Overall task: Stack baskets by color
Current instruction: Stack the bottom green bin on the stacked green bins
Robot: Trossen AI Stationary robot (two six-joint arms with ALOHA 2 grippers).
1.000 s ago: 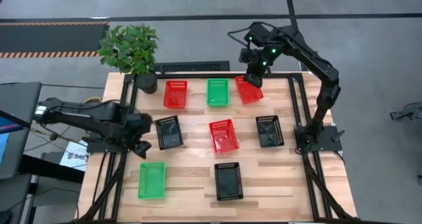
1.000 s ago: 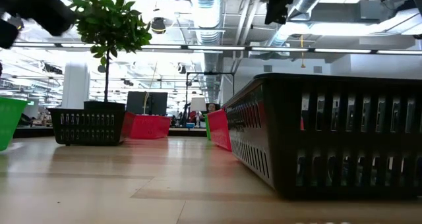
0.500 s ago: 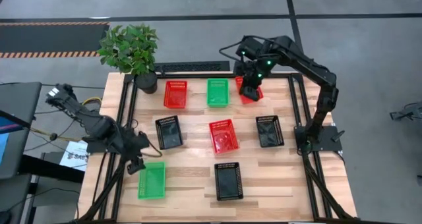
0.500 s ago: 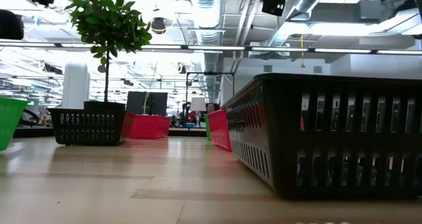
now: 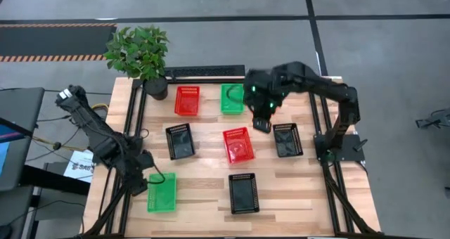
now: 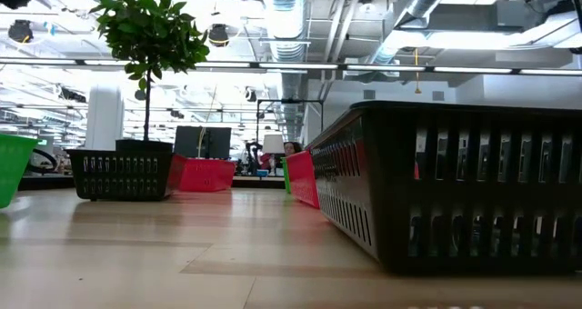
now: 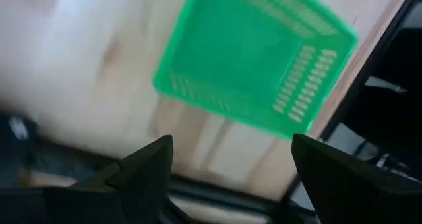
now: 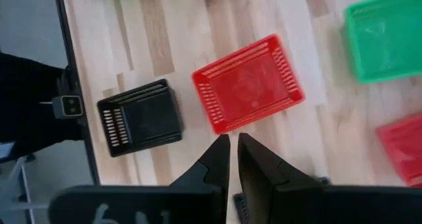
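Observation:
The baskets lie singly, mouths up, on the wooden table. Red baskets sit at the far left (image 5: 186,100) and the middle (image 5: 239,144). A third red basket (image 8: 402,145) is hidden under my right arm in the high view. Green baskets lie at the far middle (image 5: 232,98) and near left (image 5: 162,192). Black baskets lie at left (image 5: 180,140), right (image 5: 287,139) and near middle (image 5: 244,193). My left gripper (image 5: 145,185) hovers open beside the near-left green basket (image 7: 257,66). My right gripper (image 5: 261,124) is high up, shut and empty (image 8: 233,140), between the middle red and right black baskets.
A potted green plant (image 5: 140,53) stands at the table's far left corner. Black frame rails (image 5: 133,126) run along the table's left and right sides. Bare wood (image 5: 204,197) lies between the near-left green and near-middle black baskets.
My left gripper has swung from beside the left black basket toward the near edge, turning as it went, and now hangs by the near-left green basket. My right gripper has travelled from over the far-right red basket toward the near edge. No basket has moved.

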